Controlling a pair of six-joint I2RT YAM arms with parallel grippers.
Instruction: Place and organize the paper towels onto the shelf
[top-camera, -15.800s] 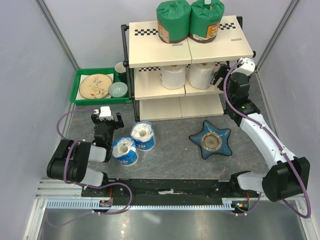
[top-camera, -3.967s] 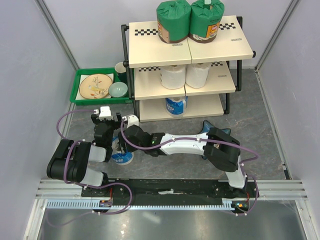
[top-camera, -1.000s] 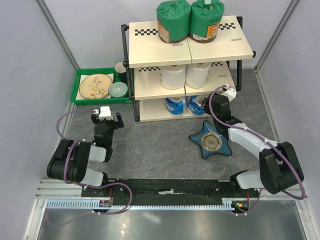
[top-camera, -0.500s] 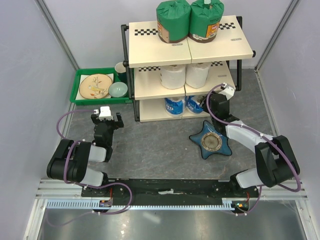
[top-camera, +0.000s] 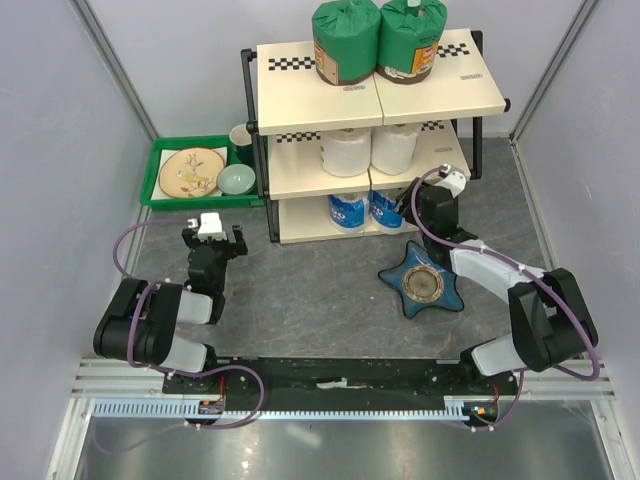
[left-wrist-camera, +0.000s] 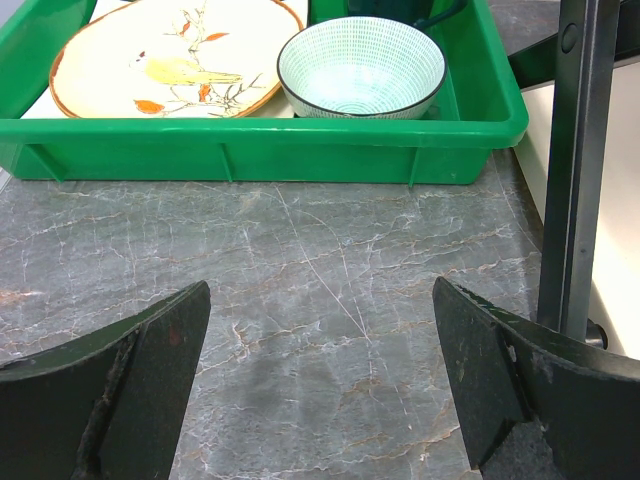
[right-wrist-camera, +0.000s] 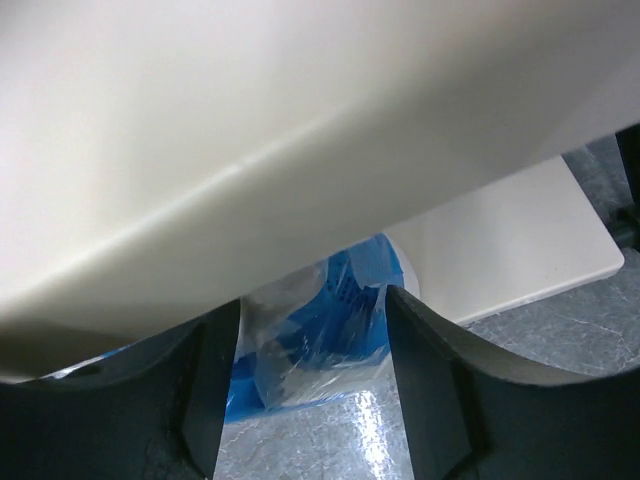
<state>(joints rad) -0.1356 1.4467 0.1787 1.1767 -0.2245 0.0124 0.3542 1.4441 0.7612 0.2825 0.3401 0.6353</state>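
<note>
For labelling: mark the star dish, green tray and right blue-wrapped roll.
star dish (top-camera: 425, 285), top view, its brown centre
green tray (left-wrist-camera: 260, 150), left wrist view, front wall
right blue-wrapped roll (top-camera: 382, 210), top view, its wrap

Black pincers (left-wrist-camera: 320, 290), black-white arms (top-camera: 492, 270), purple cables (top-camera: 135, 231)

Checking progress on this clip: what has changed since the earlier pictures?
The two blue rolls moved from the table to the shelf's bottom board. The right hand brought the second one and straddles it; whether it has let go is unclear. Left hand, green rolls, white rolls, tray and star dish stayed put.
</note>
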